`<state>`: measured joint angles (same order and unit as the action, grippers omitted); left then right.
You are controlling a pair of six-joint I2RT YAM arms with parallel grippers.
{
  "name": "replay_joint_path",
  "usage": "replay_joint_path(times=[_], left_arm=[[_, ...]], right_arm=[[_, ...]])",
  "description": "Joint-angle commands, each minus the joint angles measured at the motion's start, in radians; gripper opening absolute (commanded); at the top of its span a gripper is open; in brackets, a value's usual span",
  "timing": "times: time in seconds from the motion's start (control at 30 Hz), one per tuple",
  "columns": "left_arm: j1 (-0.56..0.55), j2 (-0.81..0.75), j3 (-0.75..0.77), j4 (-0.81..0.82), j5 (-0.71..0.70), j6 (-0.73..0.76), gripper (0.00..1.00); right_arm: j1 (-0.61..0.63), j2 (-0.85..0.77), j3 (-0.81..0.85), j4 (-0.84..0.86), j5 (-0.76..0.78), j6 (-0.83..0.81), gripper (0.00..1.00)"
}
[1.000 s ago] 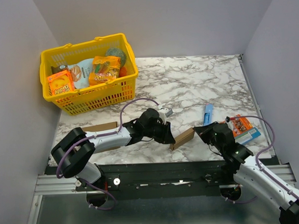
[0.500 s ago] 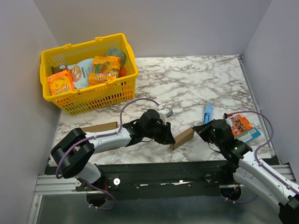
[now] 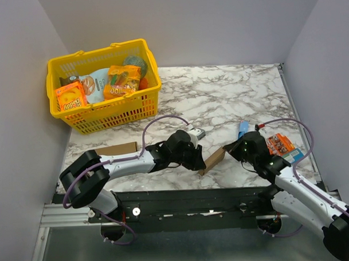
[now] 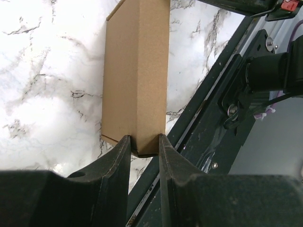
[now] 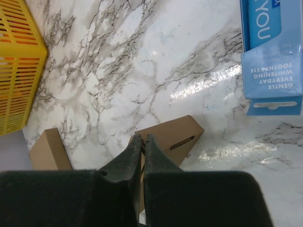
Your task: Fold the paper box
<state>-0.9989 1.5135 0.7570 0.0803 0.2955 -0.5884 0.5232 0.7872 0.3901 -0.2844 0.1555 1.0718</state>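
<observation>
Your left gripper (image 4: 143,146) clamps the paper box (image 3: 213,160) at its 8 o'clock end. Your right gripper (image 5: 143,142) pinches nearly shut on its 2 o'clock edge.

Your left arm (image 3: 127,163) and right arm (image 3: 306,205) share one build: pale grey-white links between bulky black joint housings. A thin purple cable (image 3: 162,117) loops along each. The fingers (image 4: 116,165) of your left gripper (image 4: 143,139) are matte black, tapering to blunt tips.
</observation>
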Motion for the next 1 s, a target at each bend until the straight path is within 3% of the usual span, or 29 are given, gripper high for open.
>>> replay_joint_path(times=[0.0,0.3,0.43,0.6,0.7,0.73,0.83,0.97], left_arm=[[-0.057,0.128,-0.107,-0.318,-0.076,0.061,0.0],[-0.06,0.033,-0.13,-0.309,-0.186,0.041,0.0],[-0.06,-0.032,-0.12,-0.349,-0.266,0.042,0.0],[-0.06,-0.082,-0.143,-0.347,-0.317,0.01,0.0],[-0.058,-0.098,-0.14,-0.34,-0.341,-0.013,0.0],[-0.06,-0.101,-0.136,-0.34,-0.346,-0.014,0.0],[-0.06,-0.105,-0.101,-0.353,-0.369,-0.01,0.0],[-0.06,-0.121,-0.062,-0.372,-0.374,-0.002,0.0]], right_arm=[[0.038,0.121,-0.077,-0.286,-0.247,-0.102,0.01],[0.044,0.138,-0.059,-0.159,-0.292,-0.116,0.04],[0.044,0.19,-0.027,-0.014,-0.301,-0.096,0.25],[0.044,0.244,0.012,0.073,-0.295,-0.096,0.38],[0.044,0.241,0.05,0.051,-0.258,-0.118,0.52],[0.044,0.219,0.07,0.022,-0.246,-0.116,0.61],[0.044,0.176,0.088,-0.047,-0.199,-0.116,0.7],[0.044,0.063,0.069,-0.124,-0.166,-0.075,0.73]])
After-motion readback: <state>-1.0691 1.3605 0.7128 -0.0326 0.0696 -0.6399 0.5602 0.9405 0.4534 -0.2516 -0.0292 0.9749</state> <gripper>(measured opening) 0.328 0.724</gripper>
